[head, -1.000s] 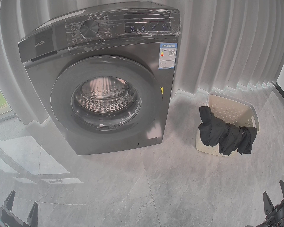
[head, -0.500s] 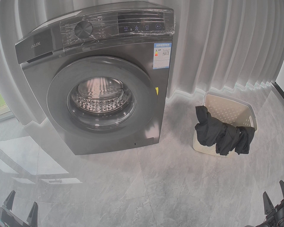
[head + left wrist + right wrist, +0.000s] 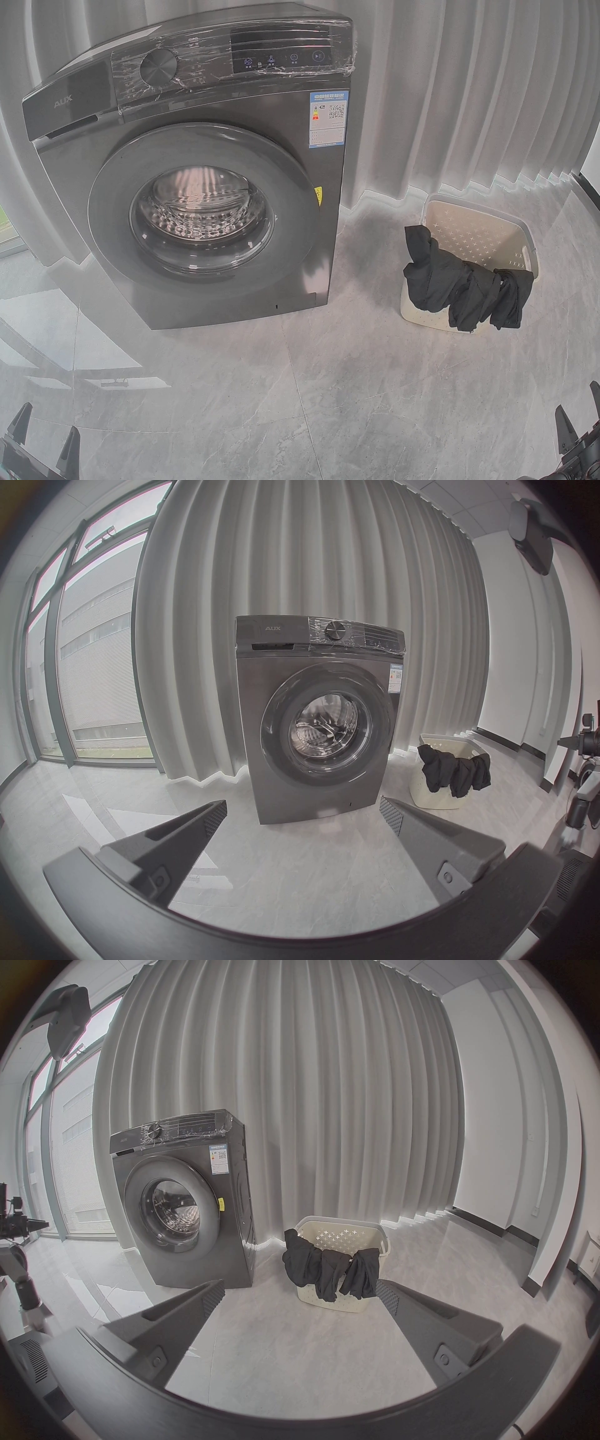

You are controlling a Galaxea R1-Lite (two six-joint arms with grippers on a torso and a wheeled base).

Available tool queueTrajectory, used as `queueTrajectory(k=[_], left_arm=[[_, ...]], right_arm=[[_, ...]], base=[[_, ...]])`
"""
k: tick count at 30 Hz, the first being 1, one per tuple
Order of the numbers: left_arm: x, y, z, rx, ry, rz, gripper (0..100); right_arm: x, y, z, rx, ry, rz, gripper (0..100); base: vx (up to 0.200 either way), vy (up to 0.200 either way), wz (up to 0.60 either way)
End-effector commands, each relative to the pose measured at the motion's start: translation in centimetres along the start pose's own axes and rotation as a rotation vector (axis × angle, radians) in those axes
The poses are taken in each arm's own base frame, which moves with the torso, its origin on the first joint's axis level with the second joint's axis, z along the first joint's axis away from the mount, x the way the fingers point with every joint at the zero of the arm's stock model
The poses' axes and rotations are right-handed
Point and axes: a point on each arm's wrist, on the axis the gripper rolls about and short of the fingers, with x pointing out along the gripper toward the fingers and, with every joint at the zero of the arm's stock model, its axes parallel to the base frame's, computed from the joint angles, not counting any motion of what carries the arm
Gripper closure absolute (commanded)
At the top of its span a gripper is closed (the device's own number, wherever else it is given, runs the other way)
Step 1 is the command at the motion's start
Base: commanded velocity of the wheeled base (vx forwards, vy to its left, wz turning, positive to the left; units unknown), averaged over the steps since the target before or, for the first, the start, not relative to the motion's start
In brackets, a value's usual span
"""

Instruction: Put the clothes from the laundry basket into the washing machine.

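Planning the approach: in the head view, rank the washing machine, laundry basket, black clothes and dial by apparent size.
1. washing machine
2. laundry basket, judged by its outline
3. black clothes, nearly as large
4. dial, smallest

Left gripper [image 3: 301, 804], right gripper [image 3: 300, 1285]: matte dark grey. Wedge-shaped fingers [image 3: 175, 842], ribbed inner pads [image 3: 390, 812], one round screw [image 3: 446, 876] per finger base, curved dark housing [image 3: 312, 945].

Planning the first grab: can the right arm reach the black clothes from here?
Probably not yet: the open right gripper is well short of the black clothes draped over the laundry basket rim; only bare floor lies between.
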Motion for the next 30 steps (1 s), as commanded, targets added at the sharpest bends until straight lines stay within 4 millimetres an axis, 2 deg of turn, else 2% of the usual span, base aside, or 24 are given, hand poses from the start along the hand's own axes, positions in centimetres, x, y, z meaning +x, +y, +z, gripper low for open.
queueTrajectory(k=[1, 6, 12, 25, 30], left_arm=[[0.02, 0.01, -0.52, 0.0, 0.003, -0.001, 0], [0.02, 0.0, -0.52, 0.0, 0.003, 0.0, 0], [0.02, 0.0, -0.52, 0.0, 0.003, 0.0, 0], [0.02, 0.01, -0.52, -0.002, 0.003, -0.001, 0], [0.02, 0.0, -0.52, 0.0, 0.003, 0.0, 0]], right_arm=[[0.05, 0.0, -0.51, 0.0, 0.007, 0.0, 0], [0.05, 0.0, -0.51, -0.002, 0.007, 0.001, 0], [0.05, 0.0, -0.51, -0.002, 0.007, 0.001, 0], [0.05, 0.0, -0.51, -0.002, 0.007, 0.0, 0], [0.05, 0.0, -0.51, -0.002, 0.007, 0.001, 0]], base=[[0.0, 0.0, 0.0], [0.0, 0.0, 0.0], [0.0, 0.0, -0.6], [0.0, 0.0, 0.0], [0.0, -0.2, 0.0]])
